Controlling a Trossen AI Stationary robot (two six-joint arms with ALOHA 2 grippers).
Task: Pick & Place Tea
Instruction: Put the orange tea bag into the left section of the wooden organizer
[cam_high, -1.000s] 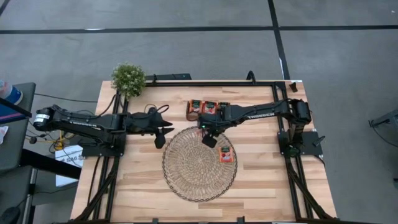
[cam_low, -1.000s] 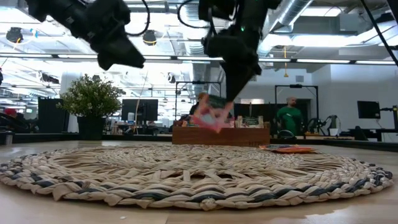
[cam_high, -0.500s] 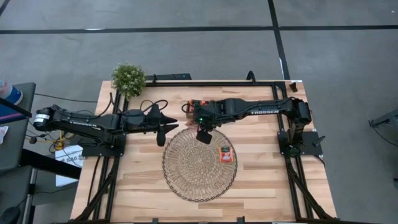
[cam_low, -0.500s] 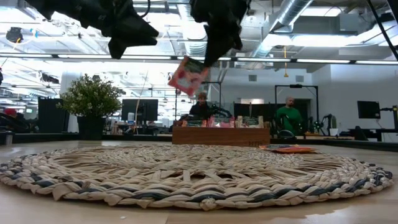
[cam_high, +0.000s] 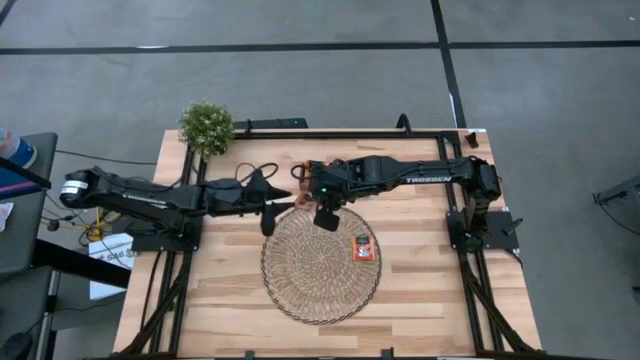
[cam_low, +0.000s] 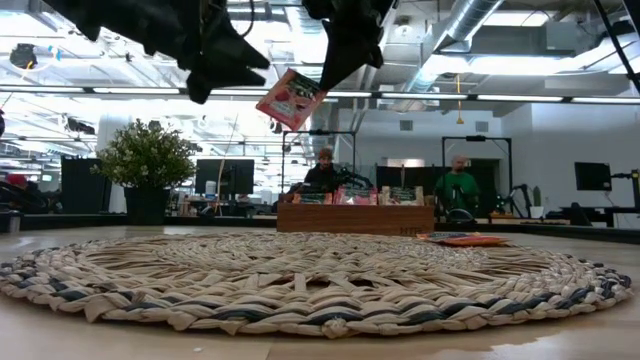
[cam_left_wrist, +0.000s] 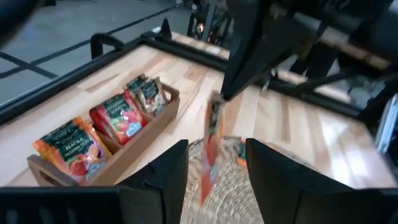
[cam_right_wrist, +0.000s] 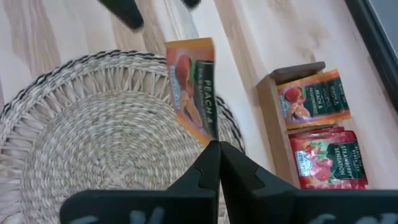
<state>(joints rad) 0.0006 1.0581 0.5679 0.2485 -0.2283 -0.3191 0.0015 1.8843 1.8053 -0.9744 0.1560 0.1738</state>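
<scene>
1. A red-orange tea sachet (cam_low: 291, 99) is being held in the air above the far rim of the round woven mat (cam_high: 320, 262), hanging from one corner and tilted.
2. It is being pinched by the right tool (cam_right_wrist: 217, 148), whose fingers are closed on the sachet's corner.
3. The left tool (cam_left_wrist: 216, 163) is being presented just beside the sachet with its fingers spread apart, the sachet lying edge-on between them and not yet being gripped.
4. A handover from right to left appears to be in hand; it is being judged best done by closing the left fingers on the free lower part of the sachet before the right grip is being let go, so that the thin packet is not dropped or twisted.
5. A second sachet (cam_high: 363, 248) is lying flat on the mat's right side, well apart from the tools.
6. More sachets are standing upright in the wooden tray (cam_left_wrist: 134, 142), near the mat's far edge on the worktop (cam_high: 220, 300).
7. Open room is being left over the mat's centre and near side; the tray and the two arms are crowding the far side.
</scene>
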